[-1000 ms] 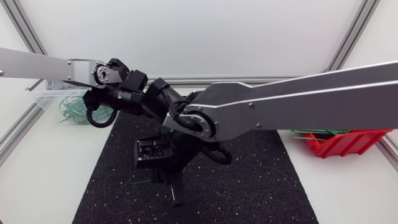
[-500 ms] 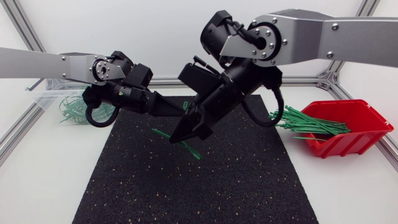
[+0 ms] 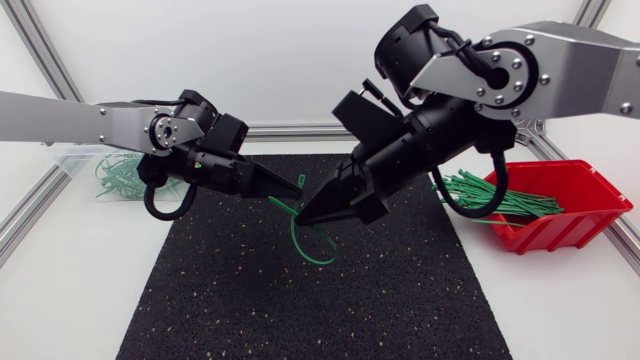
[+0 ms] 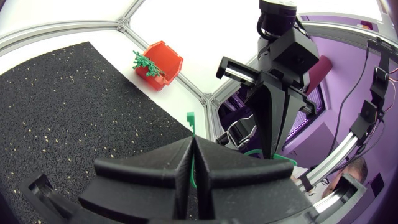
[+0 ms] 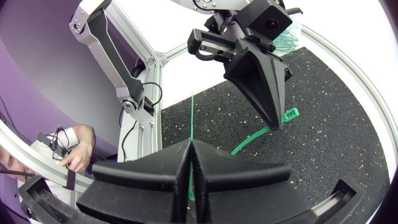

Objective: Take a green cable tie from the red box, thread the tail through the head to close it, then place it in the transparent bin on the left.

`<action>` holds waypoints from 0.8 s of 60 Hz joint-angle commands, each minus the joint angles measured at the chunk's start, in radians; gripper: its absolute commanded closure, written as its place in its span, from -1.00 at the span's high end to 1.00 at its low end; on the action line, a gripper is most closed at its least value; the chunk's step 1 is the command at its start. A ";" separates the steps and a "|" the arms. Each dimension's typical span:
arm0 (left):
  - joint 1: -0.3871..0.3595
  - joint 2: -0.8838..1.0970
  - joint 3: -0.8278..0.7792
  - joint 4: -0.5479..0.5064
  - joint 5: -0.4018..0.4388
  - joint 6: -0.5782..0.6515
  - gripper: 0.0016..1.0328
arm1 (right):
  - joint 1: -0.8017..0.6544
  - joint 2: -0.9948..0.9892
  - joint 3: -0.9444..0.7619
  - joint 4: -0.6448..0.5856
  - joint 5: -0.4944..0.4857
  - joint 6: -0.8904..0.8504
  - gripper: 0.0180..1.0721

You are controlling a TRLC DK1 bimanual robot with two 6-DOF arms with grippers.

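- Left end effector (image 3: 296, 188) is pictured clamped shut on the head end of the green tie (image 3: 298, 240), above the black mat (image 3: 230, 300); the square head (image 4: 190, 118) is seen poking out just past its closed fingertips.
- Right end effector (image 3: 304, 217) is likewise closed, on the tail end; the thin tail (image 5: 192, 118) is shown standing out beyond its tips.
- Between the two tips, held close together, the tie's middle is left hanging in a slack loop over the mat, well apart from the red box (image 3: 590, 215) and the bin (image 3: 70, 160); whether it touches the mat cannot be told.
- The tie is judged light, springy and slick: it can be bent freely but is likely to twist or slip if pinched loosely.
- Hold is best kept close behind the head and near the tail's tip, so that little free length is left to wander when the slot is aimed at.
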 commanded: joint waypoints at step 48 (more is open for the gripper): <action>-0.032 -0.063 -0.163 0.252 0.013 -0.020 -0.93 | 0.038 0.006 -0.079 -0.023 -0.073 0.025 -0.90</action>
